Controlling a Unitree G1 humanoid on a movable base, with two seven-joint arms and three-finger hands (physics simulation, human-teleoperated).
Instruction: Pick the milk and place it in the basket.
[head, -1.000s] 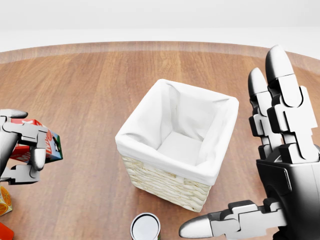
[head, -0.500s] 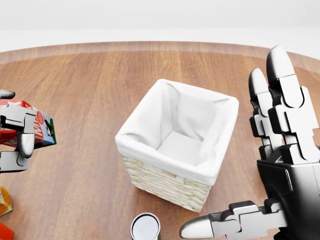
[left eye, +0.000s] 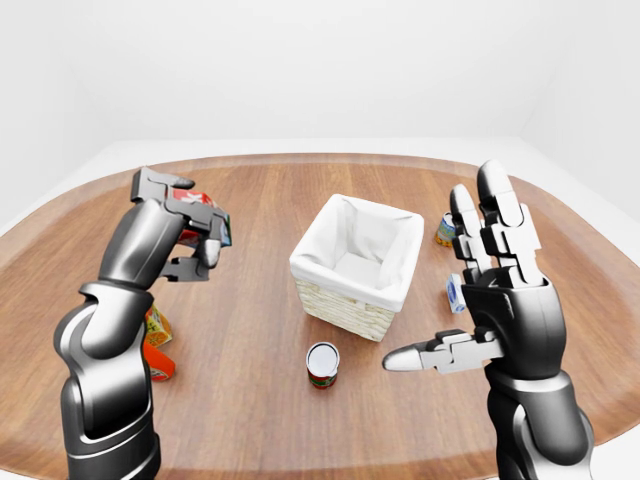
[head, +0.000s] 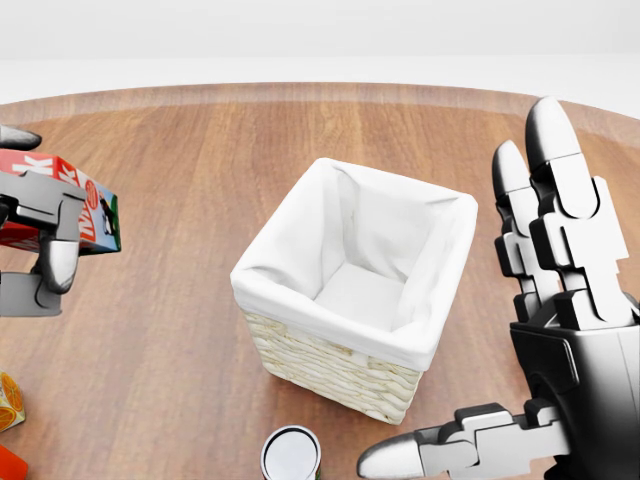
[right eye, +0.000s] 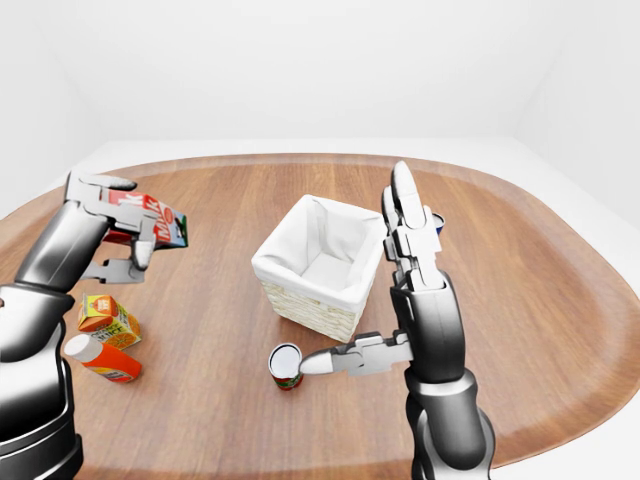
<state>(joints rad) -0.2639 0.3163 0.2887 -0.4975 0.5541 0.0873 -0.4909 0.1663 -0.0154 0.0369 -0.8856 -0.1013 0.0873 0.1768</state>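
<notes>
The milk carton (head: 88, 212), red and white with a green side, hangs above the wooden table at the left edge of the head view. My left hand (head: 45, 245) is shut on it, fingers wrapped over its near face. The wicker basket (head: 330, 368) with a white cloth lining stands at the middle of the table, well right of the carton, and nothing lies inside it. On the right, my right hand (head: 520, 300) is held up beside the basket, open, with fingers spread upward, thumb pointing left, and nothing in it.
A small can (head: 291, 455) stands just below the basket. An orange juice carton (right eye: 108, 318) and an orange bottle (right eye: 100, 358) lie under my left arm. One more can and a small blue-and-white box stand right of the basket, partly behind my right hand.
My left hand has lifted the milk carton, which now sits higher in the head view. The right hand and the basket have barely moved.
</notes>
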